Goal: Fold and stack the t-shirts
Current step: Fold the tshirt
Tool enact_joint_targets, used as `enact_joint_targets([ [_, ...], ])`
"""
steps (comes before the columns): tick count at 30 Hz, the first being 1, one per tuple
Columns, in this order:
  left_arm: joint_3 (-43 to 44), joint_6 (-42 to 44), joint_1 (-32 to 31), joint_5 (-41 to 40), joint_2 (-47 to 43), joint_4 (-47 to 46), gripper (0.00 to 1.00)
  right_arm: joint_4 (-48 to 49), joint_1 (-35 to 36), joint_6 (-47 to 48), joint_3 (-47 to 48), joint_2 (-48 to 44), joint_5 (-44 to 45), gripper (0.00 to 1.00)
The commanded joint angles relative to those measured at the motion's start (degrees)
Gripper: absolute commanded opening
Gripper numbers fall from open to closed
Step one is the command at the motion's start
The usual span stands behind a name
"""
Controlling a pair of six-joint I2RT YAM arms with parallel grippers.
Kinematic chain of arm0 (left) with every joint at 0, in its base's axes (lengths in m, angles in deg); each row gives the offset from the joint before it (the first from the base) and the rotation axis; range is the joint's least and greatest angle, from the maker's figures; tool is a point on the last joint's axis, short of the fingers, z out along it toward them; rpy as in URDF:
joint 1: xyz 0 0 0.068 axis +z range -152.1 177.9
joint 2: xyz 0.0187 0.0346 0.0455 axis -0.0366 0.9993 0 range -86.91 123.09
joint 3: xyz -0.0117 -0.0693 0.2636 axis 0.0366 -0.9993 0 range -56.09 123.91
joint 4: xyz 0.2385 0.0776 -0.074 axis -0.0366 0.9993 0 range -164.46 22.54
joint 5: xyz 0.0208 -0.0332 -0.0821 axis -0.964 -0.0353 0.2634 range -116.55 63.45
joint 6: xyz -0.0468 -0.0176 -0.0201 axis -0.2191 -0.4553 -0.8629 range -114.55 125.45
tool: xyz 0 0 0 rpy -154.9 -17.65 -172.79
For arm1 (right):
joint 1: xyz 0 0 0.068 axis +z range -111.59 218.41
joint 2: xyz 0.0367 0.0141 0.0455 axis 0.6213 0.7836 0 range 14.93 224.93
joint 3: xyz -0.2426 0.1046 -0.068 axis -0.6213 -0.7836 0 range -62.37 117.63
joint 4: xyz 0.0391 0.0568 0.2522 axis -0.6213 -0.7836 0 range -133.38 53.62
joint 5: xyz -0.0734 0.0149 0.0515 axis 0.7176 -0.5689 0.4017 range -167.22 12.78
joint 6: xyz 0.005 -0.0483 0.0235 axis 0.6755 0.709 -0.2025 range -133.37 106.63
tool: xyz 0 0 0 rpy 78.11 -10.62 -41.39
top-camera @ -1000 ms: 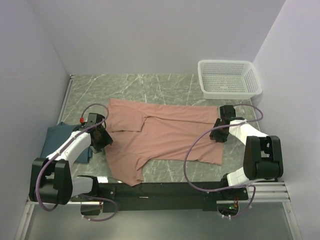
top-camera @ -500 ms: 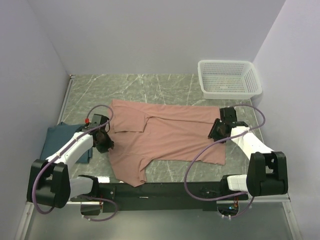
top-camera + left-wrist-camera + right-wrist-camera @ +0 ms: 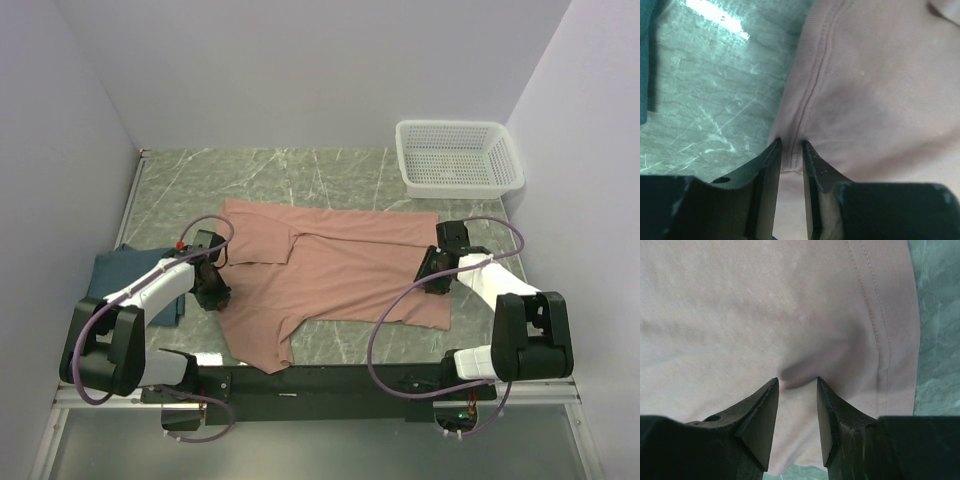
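Salmon-pink t-shirt (image 3: 340, 270), soft fine-knit cloth, spread flat on veined green stone surface (image 3: 330, 170); dark teal t-shirt (image 3: 108, 278) lying at left edge. Left claw (image 3: 791, 145) closing on pink stitched hem, right claw (image 3: 797, 381) part open over a puckered pink fold.

Green marbled table (image 3: 340, 175), three things on it
Across the middle, salmon-pink t-shirt (image 3: 330, 270) spread out; dark teal t-shirt (image 3: 110, 275) at left edge; white mesh basket (image 3: 455, 182) far right.
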Motion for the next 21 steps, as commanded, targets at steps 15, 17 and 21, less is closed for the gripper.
enact_joint_targets([
  [15,2.82,-4.04,-0.1,-7.12,-0.49,6.74,0.01,1.91,-1.07,0.64,-0.93,3.8,2.96,0.44],
  [17,3.0,-4.3,0.6,-7.21,-0.67,7.88,0.01,1.56,-1.51,0.64,-0.84,4.15,4.19,0.44],
  [21,3.27,-3.69,2.18,-6.51,-0.85,8.15,0.01,1.73,-2.39,0.55,-0.84,4.86,4.37,0.44],
])
